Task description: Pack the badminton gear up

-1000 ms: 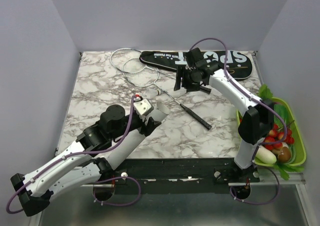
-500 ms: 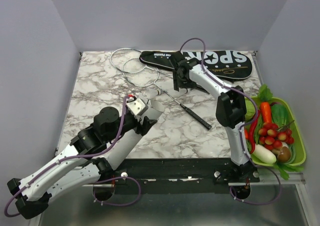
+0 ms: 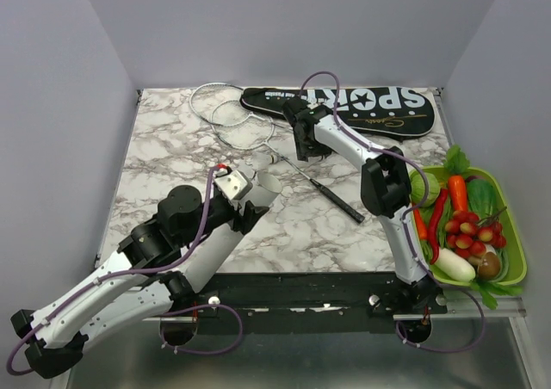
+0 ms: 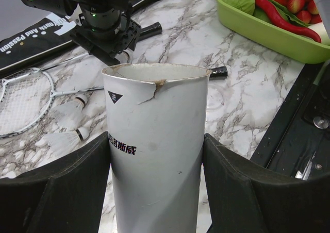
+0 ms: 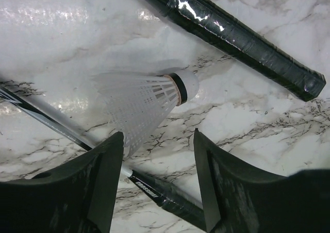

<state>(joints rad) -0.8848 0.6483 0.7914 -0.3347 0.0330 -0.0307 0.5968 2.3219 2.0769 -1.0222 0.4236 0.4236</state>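
Note:
The long black bag (image 3: 370, 109) lettered SPORT lies along the table's far edge. Two rackets lie left of it, their pale hoops (image 3: 231, 118) overlapping and one black handle (image 3: 340, 201) pointing toward mid-table. My right gripper (image 3: 306, 146) hangs low over the marble, open (image 5: 154, 140). A white shuttlecock (image 5: 144, 99) lies just ahead of its jaws, its skirt by the left finger, beside a racket handle (image 5: 232, 32). A second racket's shaft (image 5: 160, 194) passes under the jaws. My left gripper (image 4: 156, 140) is shut on a roughly level white tube (image 4: 154, 109) with a torn rim.
Two more shuttlecocks (image 4: 69, 120) lie on the marble beside a racket hoop (image 4: 20, 101). A green tray (image 3: 508, 234) of vegetables stands at the table's right edge. Grey walls enclose the table on three sides.
My right arm has swung left off the bag and come down close to the shuttlecock, its jaws narrowing slightly. The left arm with the tube has barely shifted.

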